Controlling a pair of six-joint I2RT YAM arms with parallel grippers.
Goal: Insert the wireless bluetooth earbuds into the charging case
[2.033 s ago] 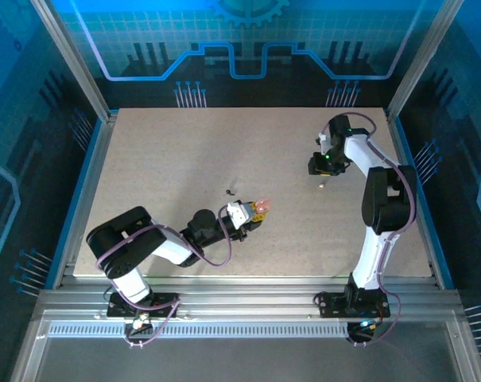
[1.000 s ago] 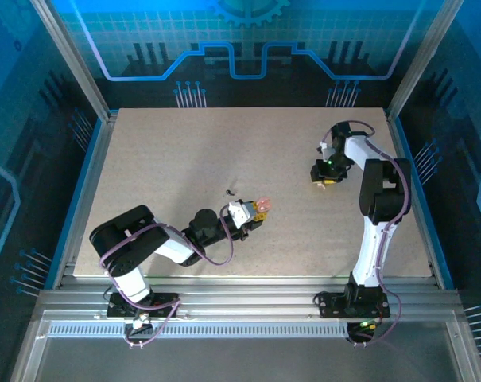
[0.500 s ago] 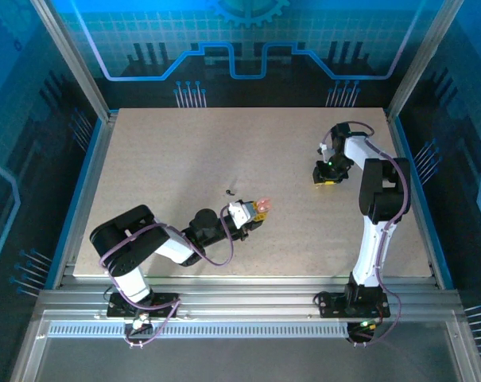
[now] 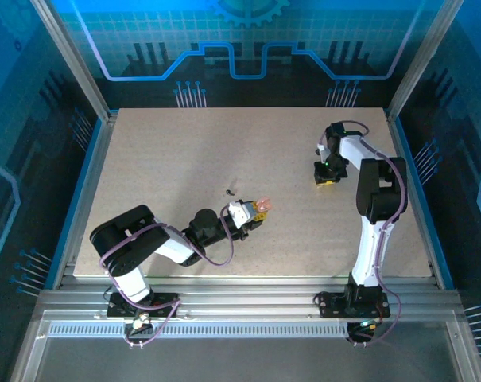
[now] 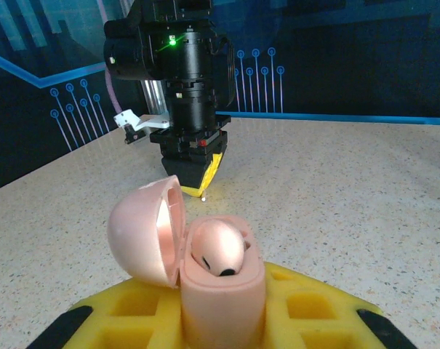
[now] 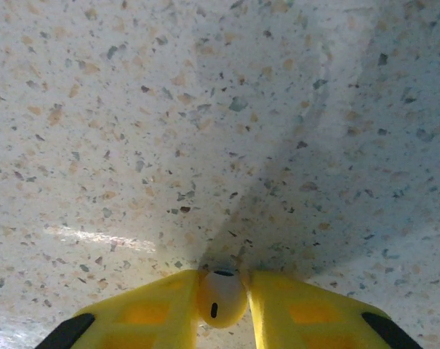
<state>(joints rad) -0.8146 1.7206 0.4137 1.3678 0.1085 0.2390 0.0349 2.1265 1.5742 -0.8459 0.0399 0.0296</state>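
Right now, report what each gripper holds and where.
The left gripper clamps the open charging case by its lower body; right gripper holds nothing yet, its part-open fingers around a pale earbud on the table.

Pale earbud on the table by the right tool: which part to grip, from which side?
Pinch the pale earbud across its rounded body, coming straight down from above: it lies on the table, leaving only its top and flanks free.
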